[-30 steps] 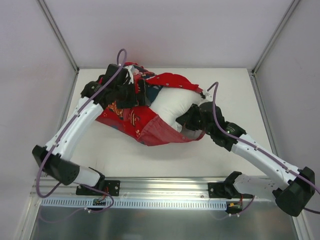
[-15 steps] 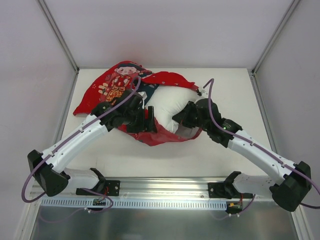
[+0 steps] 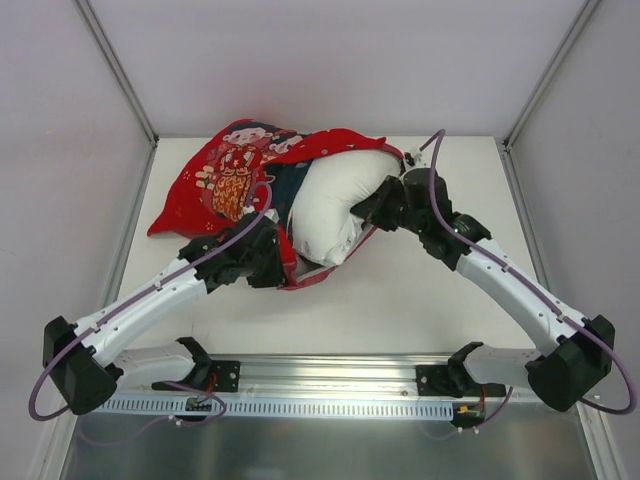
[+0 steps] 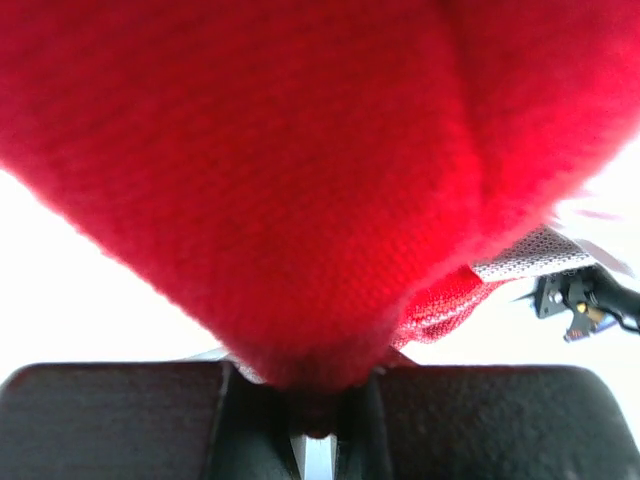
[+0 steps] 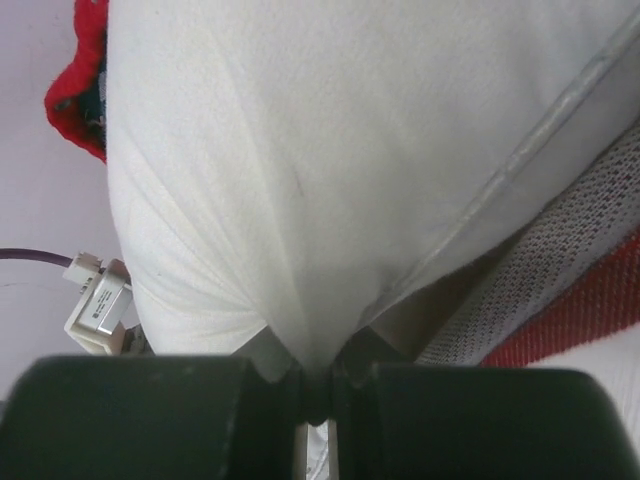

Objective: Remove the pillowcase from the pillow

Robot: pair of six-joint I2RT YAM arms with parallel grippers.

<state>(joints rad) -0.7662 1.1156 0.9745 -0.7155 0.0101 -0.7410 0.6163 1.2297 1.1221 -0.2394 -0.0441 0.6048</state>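
Note:
The red printed pillowcase point(image 3: 228, 180) lies at the back left of the table, its open end still wrapped round the left part of the white pillow point(image 3: 335, 205). My left gripper point(image 3: 287, 266) is at the case's near edge. In the left wrist view, the left gripper point(image 4: 318, 400) is shut on a pinch of the red pillowcase point(image 4: 280, 180). My right gripper point(image 3: 378, 207) is at the pillow's right end. The right wrist view has the right gripper point(image 5: 318, 385) shut on a fold of the white pillow point(image 5: 330, 150), with red cloth point(image 5: 585, 315) beside it.
Pale walls and metal frame posts point(image 3: 118, 70) close in the white table point(image 3: 400, 310) on three sides. A metal rail point(image 3: 320, 405) carrying both arm bases runs along the near edge. A white cable connector point(image 5: 98, 300) hangs by the right wrist.
My left gripper came down to the case's near edge and shut on the red cloth. The right arm drew the pillow toward the back right, baring more white.

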